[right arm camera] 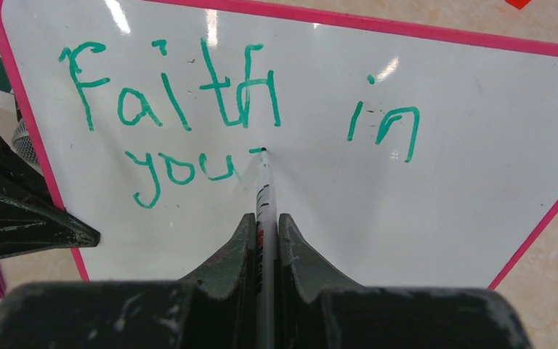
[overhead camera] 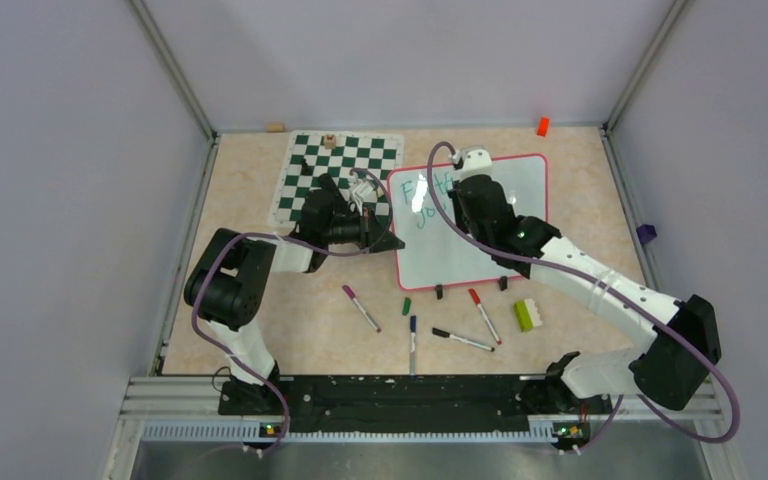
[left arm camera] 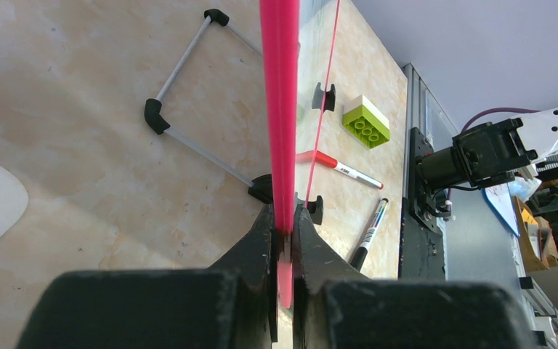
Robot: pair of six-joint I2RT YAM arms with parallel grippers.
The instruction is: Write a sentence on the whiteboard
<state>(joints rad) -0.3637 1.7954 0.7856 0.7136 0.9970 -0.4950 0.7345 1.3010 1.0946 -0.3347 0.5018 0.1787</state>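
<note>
The whiteboard (overhead camera: 485,225) stands tilted on the table, pink-framed, and fills the right wrist view (right arm camera: 443,182). The sentence (right arm camera: 189,94) in teal-green reads "Faith in" with "you" below it. My right gripper (right arm camera: 264,222) is shut on a white marker (right arm camera: 264,196) whose tip touches the board just right of "you". My left gripper (left arm camera: 283,218) is shut on the board's pink left frame edge (left arm camera: 280,109); in the top view it (overhead camera: 385,238) sits at the board's left side.
A green-and-white chess mat (overhead camera: 335,170) lies behind the left arm. Loose markers (overhead camera: 362,308) (overhead camera: 485,315) (overhead camera: 412,340), a green cap (overhead camera: 406,305) and a green-white brick (overhead camera: 528,315) lie in front of the board. An orange block (overhead camera: 542,126) sits at the back wall.
</note>
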